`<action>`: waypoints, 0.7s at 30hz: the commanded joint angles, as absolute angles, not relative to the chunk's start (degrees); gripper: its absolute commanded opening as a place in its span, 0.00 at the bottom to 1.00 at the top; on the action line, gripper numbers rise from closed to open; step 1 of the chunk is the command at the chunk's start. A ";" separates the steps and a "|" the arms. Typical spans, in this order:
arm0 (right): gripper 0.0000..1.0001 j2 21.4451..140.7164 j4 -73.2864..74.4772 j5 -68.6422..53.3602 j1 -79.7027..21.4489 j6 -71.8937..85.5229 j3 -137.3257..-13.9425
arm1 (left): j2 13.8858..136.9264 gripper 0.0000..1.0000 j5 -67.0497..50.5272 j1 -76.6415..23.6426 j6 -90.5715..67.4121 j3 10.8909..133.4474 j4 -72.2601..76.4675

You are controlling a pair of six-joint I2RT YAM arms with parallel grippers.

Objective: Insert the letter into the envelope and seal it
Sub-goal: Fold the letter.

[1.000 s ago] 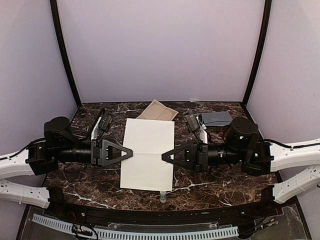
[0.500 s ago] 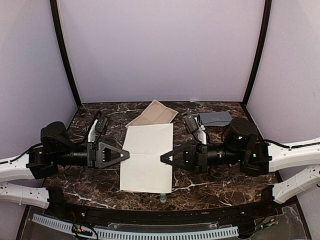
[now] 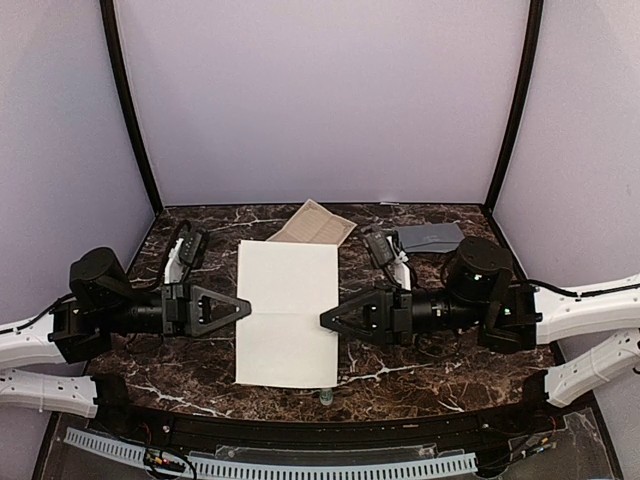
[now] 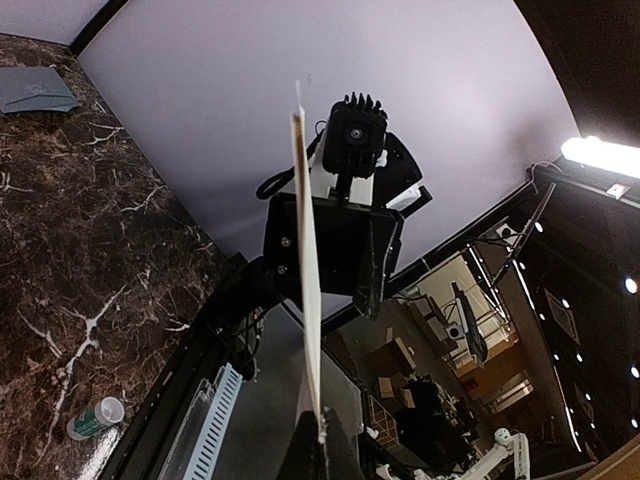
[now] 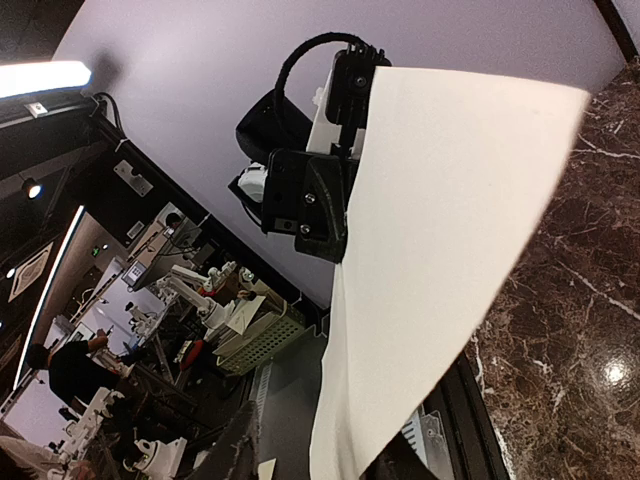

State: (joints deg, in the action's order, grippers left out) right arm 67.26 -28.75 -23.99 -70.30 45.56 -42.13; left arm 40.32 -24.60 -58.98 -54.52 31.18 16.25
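tan printed sheet (image 3: 314, 224) lying flat at far middle | dark marbled counter (image 3: 180, 365) carrying it | small green-labelled bottle (image 3: 326, 395) sitting at counter's near edge

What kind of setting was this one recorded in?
Probably a booth in a robotics lab: a marble-pattern table walled by plain lilac panels. Past its edge, the right wrist view shows strip lights, a person and more white robot arms among benches.

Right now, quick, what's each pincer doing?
Left pincer: closed on the left edge of the white sheet.
Right pincer: at its right edge; opening, not gripping.
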 commanded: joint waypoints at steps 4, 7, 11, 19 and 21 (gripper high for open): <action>0.47 64.53 -32.06 -20.79 -70.93 46.83 -40.21 | 37.48 0.00 -22.36 -58.76 -54.58 29.38 17.66; 0.48 64.66 -30.92 -19.95 -71.25 47.08 -39.99 | 36.77 0.00 -21.77 -58.71 -54.39 29.19 18.15; 0.51 65.87 -30.65 -19.53 -71.71 47.32 -39.57 | 36.40 0.00 -21.24 -58.72 -54.15 29.27 18.84; 0.48 68.28 -31.49 -20.64 -72.25 47.18 -40.50 | 36.65 0.00 -21.48 -58.72 -53.93 29.39 19.82; 0.43 69.03 -31.47 -21.31 -72.50 46.89 -41.06 | 37.00 0.00 -21.93 -58.71 -53.88 29.37 20.17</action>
